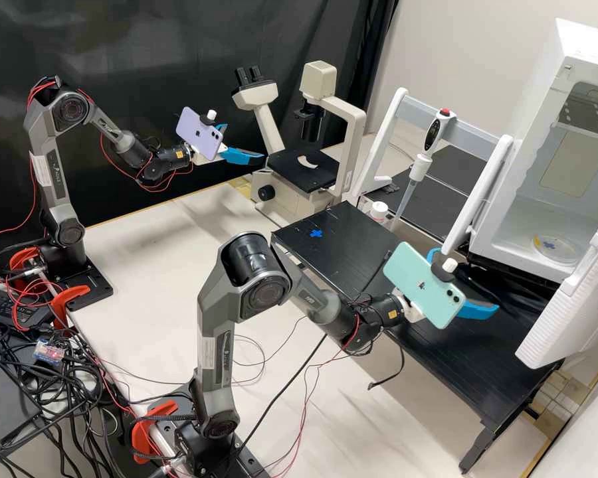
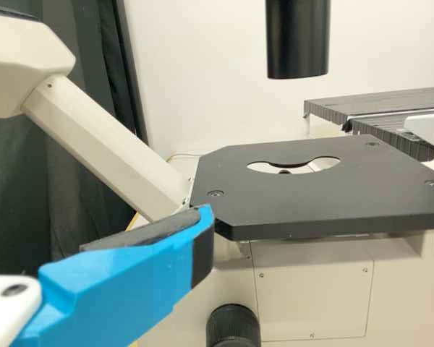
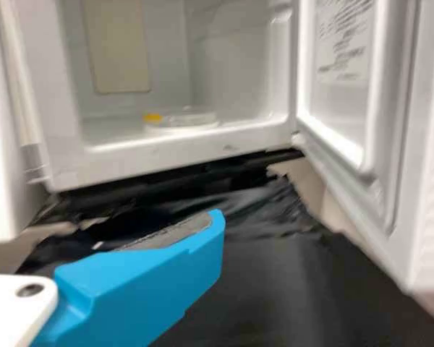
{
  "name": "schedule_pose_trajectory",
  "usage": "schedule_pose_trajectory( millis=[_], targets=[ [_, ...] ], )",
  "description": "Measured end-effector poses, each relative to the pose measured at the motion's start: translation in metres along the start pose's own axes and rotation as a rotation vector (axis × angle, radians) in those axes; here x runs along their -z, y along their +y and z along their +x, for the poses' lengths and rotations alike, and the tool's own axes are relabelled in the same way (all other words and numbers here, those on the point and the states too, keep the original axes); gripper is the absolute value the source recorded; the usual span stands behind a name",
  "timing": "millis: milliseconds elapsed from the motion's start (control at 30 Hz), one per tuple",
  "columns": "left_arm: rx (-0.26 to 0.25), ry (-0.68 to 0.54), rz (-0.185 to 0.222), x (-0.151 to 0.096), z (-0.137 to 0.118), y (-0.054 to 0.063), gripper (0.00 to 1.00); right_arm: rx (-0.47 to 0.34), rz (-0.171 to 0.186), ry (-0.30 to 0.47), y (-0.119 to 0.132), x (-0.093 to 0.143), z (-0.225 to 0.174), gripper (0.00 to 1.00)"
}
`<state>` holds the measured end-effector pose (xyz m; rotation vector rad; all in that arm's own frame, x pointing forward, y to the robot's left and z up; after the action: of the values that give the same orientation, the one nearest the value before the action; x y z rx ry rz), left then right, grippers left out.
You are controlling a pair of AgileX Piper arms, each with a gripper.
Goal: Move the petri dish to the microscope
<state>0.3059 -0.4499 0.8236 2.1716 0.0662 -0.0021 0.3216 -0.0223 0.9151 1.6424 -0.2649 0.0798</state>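
Aiming level at the clear, round petri dish [image 1: 565,249] inside the white boxy chamber [image 1: 581,50].
Blue-fingered right gripper [image 1: 473,282] and left gripper [image 1: 246,141] gape wide, empty; I'd clear the sill [image 3: 195,152] first.

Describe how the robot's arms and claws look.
The left arm and right arm are grey with black joints and red wires. The left claw and right claw have bright blue fingers. One carries a lilac phone, the other mint.

Left arm [image 1: 44,179]: elbow [image 1: 71,110] raised, forearm [image 1: 106,127] sloping down; left gripper [image 1: 244,142], fingers parted | Right arm [image 1: 214,358]: elbow [image 1: 259,292] raised, forearm [image 1: 320,304] sloping down; right gripper [image 1: 467,279], fingers parted.
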Motion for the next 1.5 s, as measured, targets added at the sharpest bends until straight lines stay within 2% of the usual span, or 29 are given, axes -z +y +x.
schedule_pose_trajectory(
  millis=[300, 367, 600, 667, 767, 967, 1067, 1167, 1333, 1500],
  targets=[
    [0.000, 0.000, 0.000, 0.000, 0.000, 0.000, 1.00, -0.071, 0.042, -0.066, 0.028, -0.001, 0.046, 1.00],
    [0.000, 0.000, 0.000, 0.000, 0.000, 0.000, 1.00, -0.079, 0.049, -0.070, 0.033, 0.001, 0.056, 1.00],
    [0.000, 0.000, 0.000, 0.000, 0.000, 0.000, 1.00, -0.096, 0.041, -0.052, 0.049, 0.012, 0.088, 1.00],
    [0.000, 0.000, 0.000, 0.000, 0.000, 0.000, 1.00, -0.092, 0.054, -0.051, 0.051, 0.016, 0.098, 1.00],
    [0.000, 0.000, 0.000, 0.000, 0.000, 0.000, 1.00, -0.077, 0.072, -0.041, 0.050, 0.023, 0.113, 1.00],
    [0.000, 0.000, 0.000, 0.000, 0.000, 0.000, 1.00, -0.017, 0.047, -0.037, 0.038, 0.033, 0.150, 1.00],
    [0.000, 0.000, 0.000, 0.000, 0.000, 0.000, 1.00, 0.020, 0.029, -0.058, 0.029, 0.032, 0.168, 1.00],
    [0.000, 0.000, 0.000, 0.000, 0.000, 0.000, 1.00, 0.048, 0.040, -0.078, 0.022, 0.030, 0.187, 1.00],
    [0.000, 0.000, 0.000, 0.000, 0.000, 0.000, 1.00, 0.085, 0.026, -0.117, 0.013, 0.025, 0.209, 1.00],
    [0.000, 0.000, 0.000, 0.000, 0.000, 0.000, 1.00, 0.079, 0.029, -0.123, 0.012, 0.021, 0.224, 1.00]
  ],
)
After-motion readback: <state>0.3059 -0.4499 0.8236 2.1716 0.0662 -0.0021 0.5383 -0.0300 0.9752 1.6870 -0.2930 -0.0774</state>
